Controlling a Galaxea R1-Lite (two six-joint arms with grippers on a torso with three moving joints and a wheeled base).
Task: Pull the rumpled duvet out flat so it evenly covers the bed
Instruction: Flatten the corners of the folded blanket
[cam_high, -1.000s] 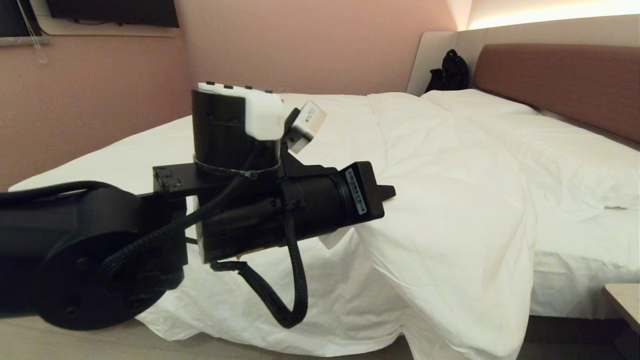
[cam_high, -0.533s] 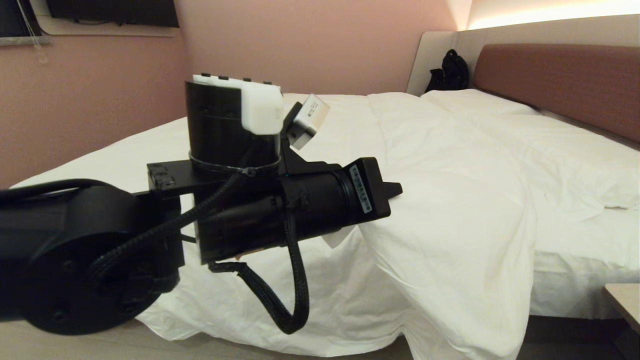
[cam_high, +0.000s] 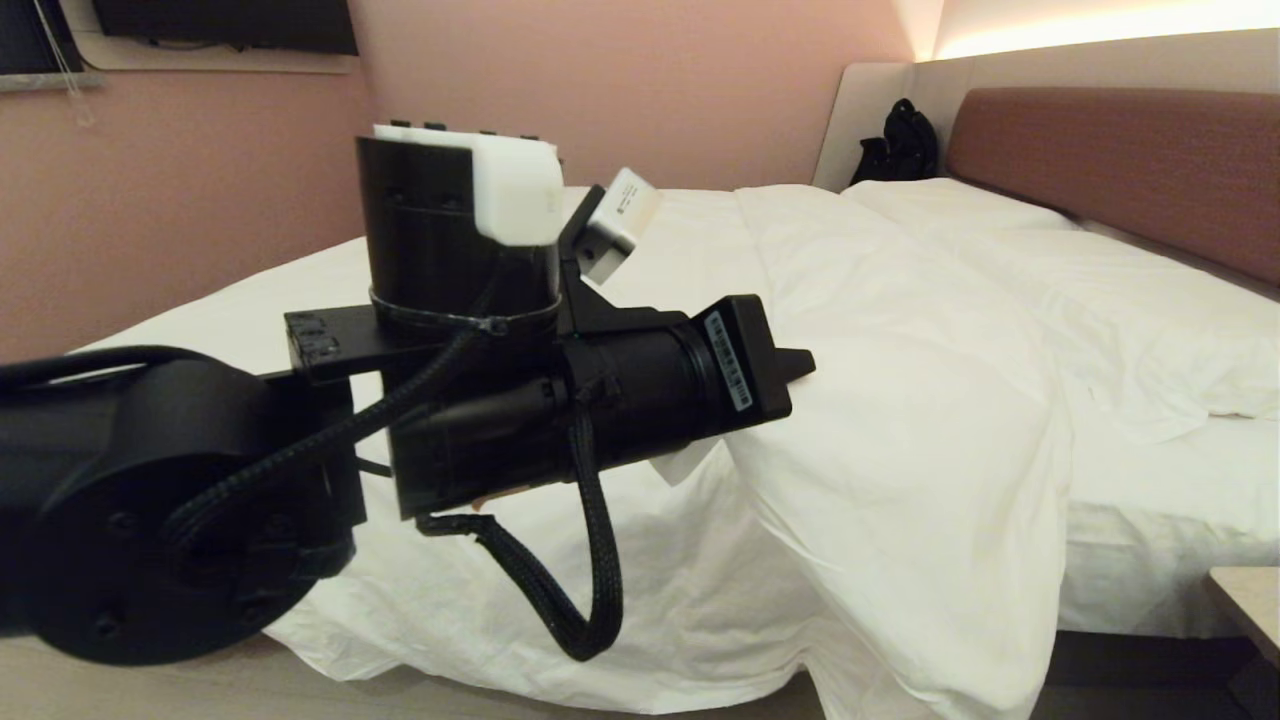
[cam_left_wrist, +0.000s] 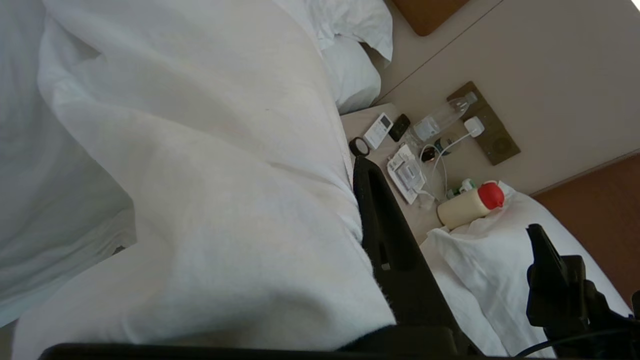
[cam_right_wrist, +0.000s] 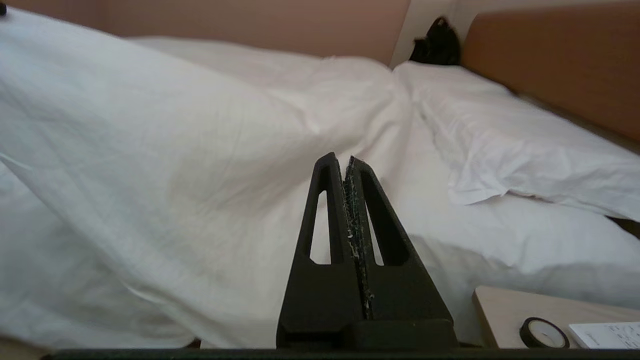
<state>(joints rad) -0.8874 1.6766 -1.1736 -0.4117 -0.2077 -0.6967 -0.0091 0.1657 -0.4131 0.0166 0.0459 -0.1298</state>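
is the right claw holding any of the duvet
No, in the right wrist view the right claw is shut on nothing, its fingers pressed together in open air short of the duvet.

Left claw (cam_high: 800, 365) apparently pinching duvet (cam_high: 900, 420), bed (cam_high: 1150, 500)

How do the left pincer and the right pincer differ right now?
The left pincer grips a fold of the duvet; the right pincer holds nothing. The left pincer is buried in fabric; the right pincer hangs clear, pointing at the bed. Both are shut.
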